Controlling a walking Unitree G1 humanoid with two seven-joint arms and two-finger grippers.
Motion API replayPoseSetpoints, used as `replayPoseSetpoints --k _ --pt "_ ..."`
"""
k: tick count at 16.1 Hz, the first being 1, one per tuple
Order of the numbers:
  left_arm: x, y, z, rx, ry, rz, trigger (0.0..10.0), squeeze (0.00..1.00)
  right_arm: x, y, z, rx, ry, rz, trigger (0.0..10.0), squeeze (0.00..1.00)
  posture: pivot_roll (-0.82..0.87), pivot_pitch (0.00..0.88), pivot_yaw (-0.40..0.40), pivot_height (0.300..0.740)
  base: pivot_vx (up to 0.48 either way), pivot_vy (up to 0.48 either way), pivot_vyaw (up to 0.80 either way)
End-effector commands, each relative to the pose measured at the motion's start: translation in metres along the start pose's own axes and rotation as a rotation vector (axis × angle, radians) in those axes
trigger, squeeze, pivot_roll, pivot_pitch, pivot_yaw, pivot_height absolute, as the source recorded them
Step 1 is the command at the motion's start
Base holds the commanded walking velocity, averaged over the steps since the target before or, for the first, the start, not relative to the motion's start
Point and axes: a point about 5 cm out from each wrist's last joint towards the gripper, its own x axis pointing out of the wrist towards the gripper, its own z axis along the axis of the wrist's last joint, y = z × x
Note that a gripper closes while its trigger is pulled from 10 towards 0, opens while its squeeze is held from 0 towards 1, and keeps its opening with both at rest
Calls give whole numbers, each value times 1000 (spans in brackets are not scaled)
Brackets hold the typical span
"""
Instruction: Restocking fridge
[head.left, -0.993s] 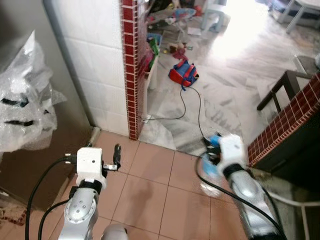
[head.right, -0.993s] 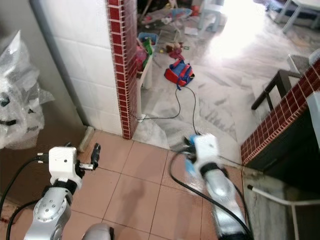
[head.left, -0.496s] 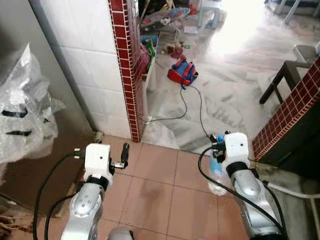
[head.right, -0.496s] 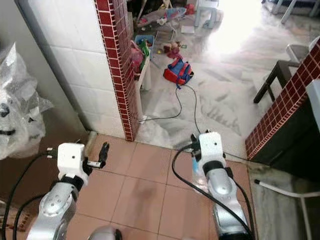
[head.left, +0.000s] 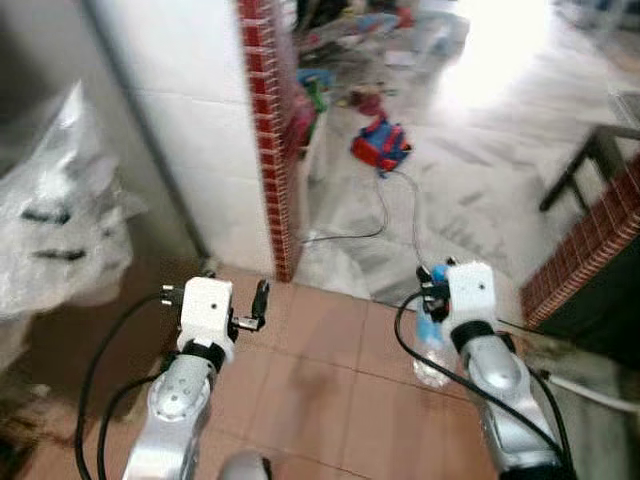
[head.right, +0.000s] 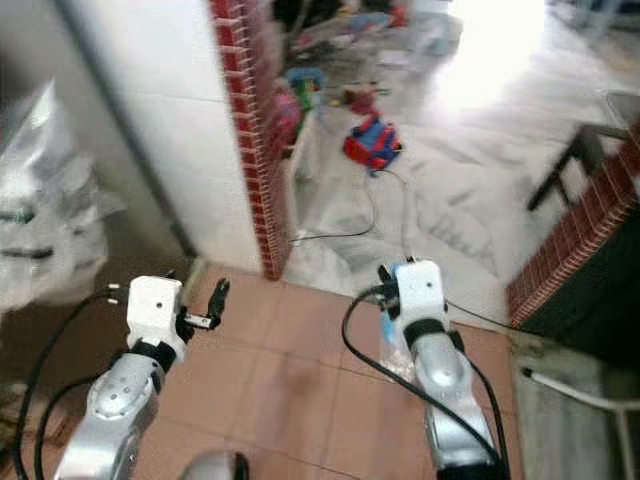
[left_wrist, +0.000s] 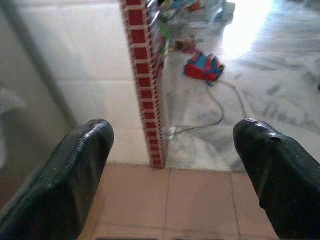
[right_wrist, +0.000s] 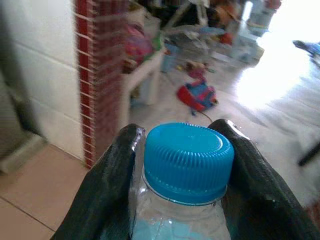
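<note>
The right gripper (right_wrist: 182, 165) has its two black fingers (right_wrist: 107, 180) pressed against the neck of a clear plastic bottle (right_wrist: 180, 220) just under its ribbed blue cap (right_wrist: 189, 161) — the bottle hangs upright in the grip, above the floor. From the head camera the same bottle (head.left: 430, 345) shows below the white wrist block of the right arm, its transparent body over terracotta floor tiles (head.left: 300, 390).

The left gripper (left_wrist: 172, 175) holds nothing; its rounded, finely textured rubber fingers (left_wrist: 75, 175) stand wide apart, pointing toward a column of glossy red brick tiles (left_wrist: 145, 85) that edges a white tiled wall (head.left: 190, 120).

Beyond the column the floor changes to pale marbled stone, where a thin black cable (head.left: 385, 215) snakes toward a red and blue bag (head.left: 380, 145). Crinkled clear plastic wrap (head.left: 60, 220) bulges at the robot's left. At its right stands a low wall of red brick tiles (head.left: 590, 260) — dark underneath.
</note>
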Motion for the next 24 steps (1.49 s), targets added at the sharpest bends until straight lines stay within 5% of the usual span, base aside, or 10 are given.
replayPoseSetpoints --k 1,10,16,24 --pt "0 3 -3 4 18 14 10000 0 4 0 11 7 -40 10 10000 0 52 0 9 740 0 472 0" --pt "8 1 -1 1 7 12 10000 0 13 -3 23 -16 -85 46 10000 0 39 0 1 740 0 480 0" --pt "11 1 0 0 1 10 10000 0 16 -3 27 -36 -105 66 10000 0 40 0 -1 740 0 384 800" --pt "13 0 10 5 -81 5 10000 0 19 -1 30 -46 -126 89 10000 0 37 0 -7 740 0 0 752"
